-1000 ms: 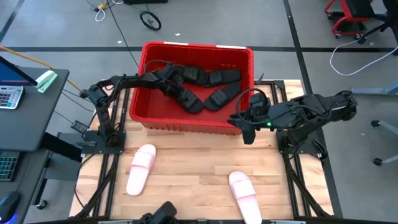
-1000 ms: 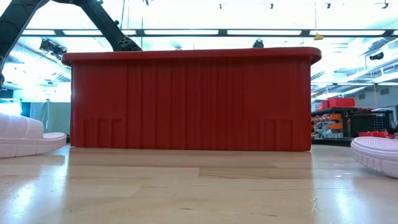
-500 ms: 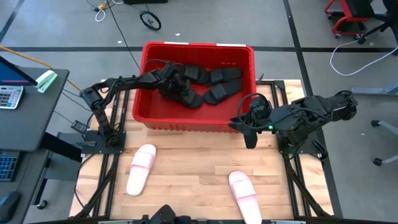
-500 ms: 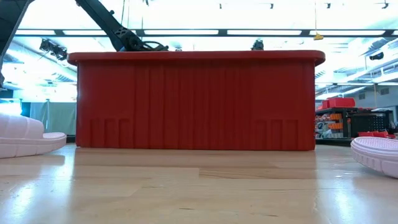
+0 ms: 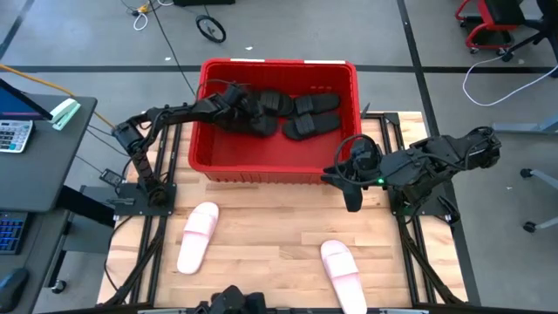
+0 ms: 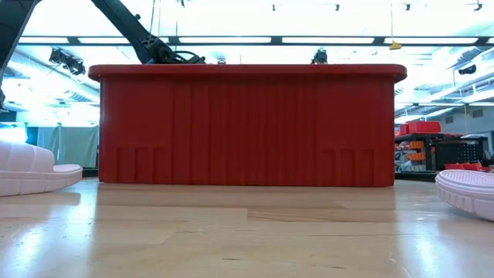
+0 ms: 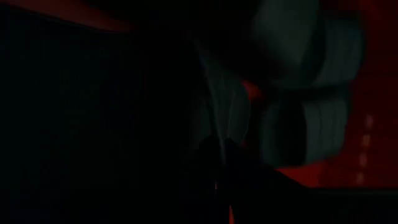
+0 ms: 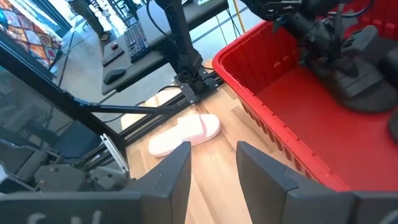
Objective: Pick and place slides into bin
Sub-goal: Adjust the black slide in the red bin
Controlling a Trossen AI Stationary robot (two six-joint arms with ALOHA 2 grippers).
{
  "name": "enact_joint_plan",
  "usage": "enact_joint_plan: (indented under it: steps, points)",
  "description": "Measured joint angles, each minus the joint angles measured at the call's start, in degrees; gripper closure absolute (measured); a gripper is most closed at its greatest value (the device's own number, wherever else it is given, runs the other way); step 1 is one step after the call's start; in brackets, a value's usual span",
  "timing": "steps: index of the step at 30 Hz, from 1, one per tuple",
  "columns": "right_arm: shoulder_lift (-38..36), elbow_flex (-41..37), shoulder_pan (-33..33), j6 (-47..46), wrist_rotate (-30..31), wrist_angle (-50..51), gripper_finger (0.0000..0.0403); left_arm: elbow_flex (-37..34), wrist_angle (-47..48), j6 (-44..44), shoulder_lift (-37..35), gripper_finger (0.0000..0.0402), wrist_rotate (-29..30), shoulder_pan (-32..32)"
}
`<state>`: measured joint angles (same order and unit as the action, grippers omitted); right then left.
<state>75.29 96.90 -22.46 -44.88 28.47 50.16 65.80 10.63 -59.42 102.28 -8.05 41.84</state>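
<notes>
The red bin [image 5: 261,167] stands at the table's far middle; it fills the low view [image 6: 247,127]. Several black slides [image 5: 301,118] lie bunched on its floor against the far wall. My left gripper [image 5: 234,105] reaches inside the bin at its far left, against one black slide [image 5: 259,124]. My right gripper [image 5: 350,190] hangs open and empty just outside the bin's near right corner; its open fingers show in its wrist view [image 8: 214,177]. Two pale pink slides lie sole-down on the table, one near left [image 5: 198,235], one near right [image 5: 342,270]. My left gripper seems shut on the end of one black slide [image 7: 219,118], whose thin edge runs straight into the fingers. The wrist view is dark and the high view shows only black on black, so the part held and the kind of hold cannot be told.
The pink slides show at both edges of the low view [image 6: 35,170] [image 6: 467,189], and the left one shows in the right wrist view [image 8: 186,134]. Bare wooden table lies between them, in front of the bin. A desk with a calculator [image 5: 13,135] stands left of the table.
My left gripper has drawn the black slide toward the bin's far wall, turning it about, and the other black slides have bunched up there too. The bin has slid a little toward the table's right edge. My right gripper has edged slightly toward the near edge.
</notes>
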Motion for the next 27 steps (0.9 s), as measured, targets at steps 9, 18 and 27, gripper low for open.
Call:
enact_joint_plan:
  steps: [9,18,27]
  points:
    - [0.0,0.0,0.2,0.0,0.0,0.0,0.0269,0.0,0.4,0.0,0.0,0.0233,8.3,0.2]
    - [0.0,0.0,0.2,-0.5,0.0,0.0,0.0269,-0.1,-6.5,-0.3,0.0,0.0163,4.2,0.2]
    - [0.0,0.0,0.2,-1.5,0.0,0.0,0.0269,0.0,-9.3,-3.1,-1.5,0.0171,2.8,1.2]
